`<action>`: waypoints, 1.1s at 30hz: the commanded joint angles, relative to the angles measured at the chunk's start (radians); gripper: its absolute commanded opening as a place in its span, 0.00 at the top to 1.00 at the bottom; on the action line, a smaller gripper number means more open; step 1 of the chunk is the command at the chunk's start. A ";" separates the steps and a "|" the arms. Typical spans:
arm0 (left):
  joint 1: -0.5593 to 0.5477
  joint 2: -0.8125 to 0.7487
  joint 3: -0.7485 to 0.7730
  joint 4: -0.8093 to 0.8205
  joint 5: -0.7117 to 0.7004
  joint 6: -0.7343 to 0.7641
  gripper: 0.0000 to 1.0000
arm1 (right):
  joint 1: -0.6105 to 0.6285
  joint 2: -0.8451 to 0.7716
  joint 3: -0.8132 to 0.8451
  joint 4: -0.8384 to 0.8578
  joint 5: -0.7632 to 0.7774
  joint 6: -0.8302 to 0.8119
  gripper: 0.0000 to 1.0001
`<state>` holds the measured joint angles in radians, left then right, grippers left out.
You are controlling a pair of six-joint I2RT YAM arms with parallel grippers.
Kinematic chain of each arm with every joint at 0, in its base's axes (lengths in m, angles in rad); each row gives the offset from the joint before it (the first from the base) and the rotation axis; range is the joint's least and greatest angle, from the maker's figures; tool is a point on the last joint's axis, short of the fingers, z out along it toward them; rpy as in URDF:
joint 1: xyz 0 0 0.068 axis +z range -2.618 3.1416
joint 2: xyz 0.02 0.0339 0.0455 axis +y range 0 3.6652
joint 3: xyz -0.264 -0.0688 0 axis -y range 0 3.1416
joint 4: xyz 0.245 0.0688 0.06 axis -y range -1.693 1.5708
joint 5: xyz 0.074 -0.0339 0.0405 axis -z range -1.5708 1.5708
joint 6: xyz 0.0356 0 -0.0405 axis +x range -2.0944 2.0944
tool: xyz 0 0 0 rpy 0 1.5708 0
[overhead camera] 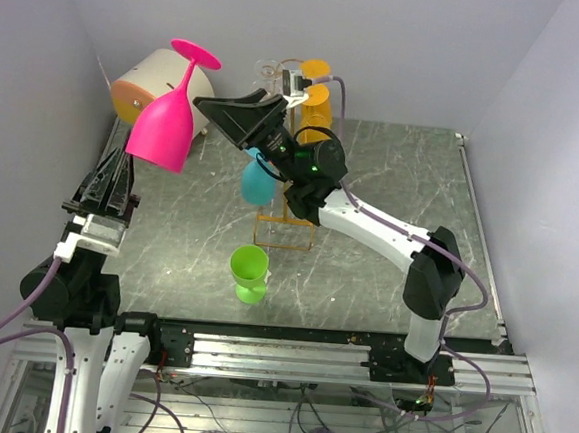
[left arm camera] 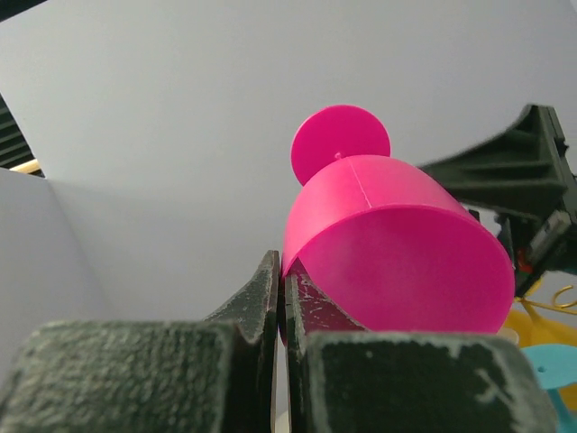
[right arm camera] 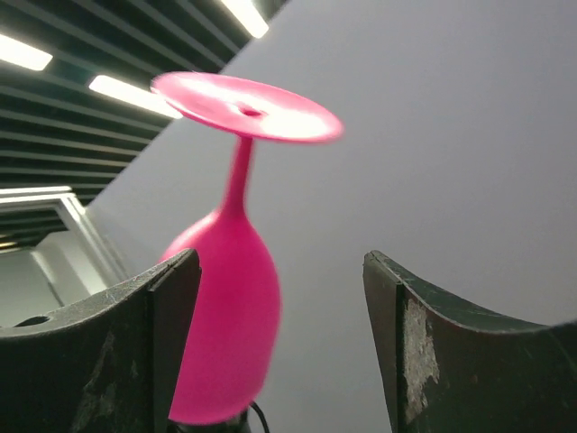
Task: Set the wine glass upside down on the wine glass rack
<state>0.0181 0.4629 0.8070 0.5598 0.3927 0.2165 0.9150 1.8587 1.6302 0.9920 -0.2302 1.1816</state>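
The pink wine glass (overhead camera: 164, 126) hangs upside down in the air at the left, foot uppermost. My left gripper (overhead camera: 128, 159) is shut on its rim; in the left wrist view the fingertips (left arm camera: 281, 271) pinch the edge of the pink bowl (left arm camera: 397, 244). My right gripper (overhead camera: 200, 102) is open and points at the glass's bowl from the right, close to it. Seen from the right wrist, the glass (right arm camera: 230, 316) stands beyond the open gripper (right arm camera: 281, 262), near the left finger, not gripped. The orange-gold wine glass rack (overhead camera: 285, 245) stands mid-table, mostly hidden by the right arm.
A blue glass (overhead camera: 257, 179) hangs on the rack. A green glass (overhead camera: 249, 274) stands upright on the table in front of it. An orange glass (overhead camera: 316, 73) and a clear one (overhead camera: 271, 72) show near the rack's top. A cream drum (overhead camera: 144, 85) with an orange face lies back left.
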 commanded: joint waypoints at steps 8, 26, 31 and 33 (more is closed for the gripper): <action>0.015 -0.009 -0.040 0.081 0.044 -0.020 0.93 | 0.034 0.113 0.164 0.245 0.040 0.111 0.30; 0.015 -0.002 -0.048 0.097 0.036 -0.029 0.93 | 0.060 0.178 0.260 0.214 0.003 0.119 0.56; 0.015 -0.001 -0.049 0.098 0.040 -0.035 0.93 | 0.067 0.205 0.289 0.203 -0.008 0.127 0.64; 0.014 -0.003 -0.051 0.094 0.041 -0.033 0.93 | 0.068 0.211 0.298 0.200 -0.012 0.124 0.66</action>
<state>0.0193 0.4583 0.7670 0.6041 0.4301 0.1928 0.9737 2.0529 1.8862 1.1793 -0.2195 1.3006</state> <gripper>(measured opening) 0.081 0.365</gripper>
